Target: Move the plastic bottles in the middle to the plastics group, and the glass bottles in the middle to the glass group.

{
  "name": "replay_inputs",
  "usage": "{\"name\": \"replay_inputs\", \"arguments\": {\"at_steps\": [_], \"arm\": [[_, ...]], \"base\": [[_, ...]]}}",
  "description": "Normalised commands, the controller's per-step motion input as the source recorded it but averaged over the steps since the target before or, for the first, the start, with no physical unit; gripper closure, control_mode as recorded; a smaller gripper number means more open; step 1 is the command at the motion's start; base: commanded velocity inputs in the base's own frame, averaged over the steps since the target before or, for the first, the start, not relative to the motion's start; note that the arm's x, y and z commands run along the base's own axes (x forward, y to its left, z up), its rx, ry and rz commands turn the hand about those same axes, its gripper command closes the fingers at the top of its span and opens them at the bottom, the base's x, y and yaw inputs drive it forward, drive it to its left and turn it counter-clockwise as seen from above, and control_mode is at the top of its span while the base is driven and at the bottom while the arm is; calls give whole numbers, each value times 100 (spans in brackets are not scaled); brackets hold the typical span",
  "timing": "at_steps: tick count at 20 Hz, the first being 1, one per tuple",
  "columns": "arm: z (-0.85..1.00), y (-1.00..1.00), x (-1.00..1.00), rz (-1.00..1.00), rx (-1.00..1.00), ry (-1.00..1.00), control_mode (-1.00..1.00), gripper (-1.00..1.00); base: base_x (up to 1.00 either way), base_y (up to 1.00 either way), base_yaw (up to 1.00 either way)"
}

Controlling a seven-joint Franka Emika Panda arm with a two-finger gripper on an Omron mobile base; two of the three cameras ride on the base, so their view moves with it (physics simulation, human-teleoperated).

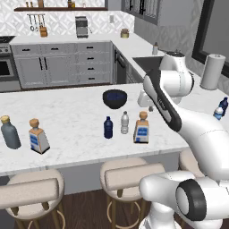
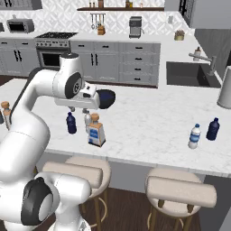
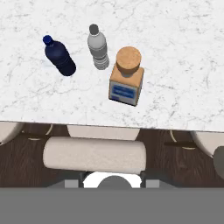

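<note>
Hand hangs above the tabletop, over the three middle bottles, holding nothing; whether its fingers are spread or pressed together I cannot tell. From the hand view it looks down on them: navy bottle, clear bottle, cork bottle, all upright in a short row near the tabletop's front edge. The clear one stands between the other two, just beside the cork bottle and apart from the navy one. A dark bowl sits behind the row, farther back on the tabletop.

Glass group: grey-blue bottle and square corked bottle, side by side, well apart to the left in the left base view. Plastics group: pale bottle and dark blue bottle, close together, well apart to the right in the right base view. Stools stand under the front edge.
</note>
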Motion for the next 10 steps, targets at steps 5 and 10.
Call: {"name": "replay_inputs", "arguments": {"at_steps": [5, 10], "arm": [[-3, 0, 1, -2, 0, -2, -100, -100], [0, -3, 32, -11, 0, 4, -100, -100]], "base": [[0, 0, 0], [0, 0, 0]]}}
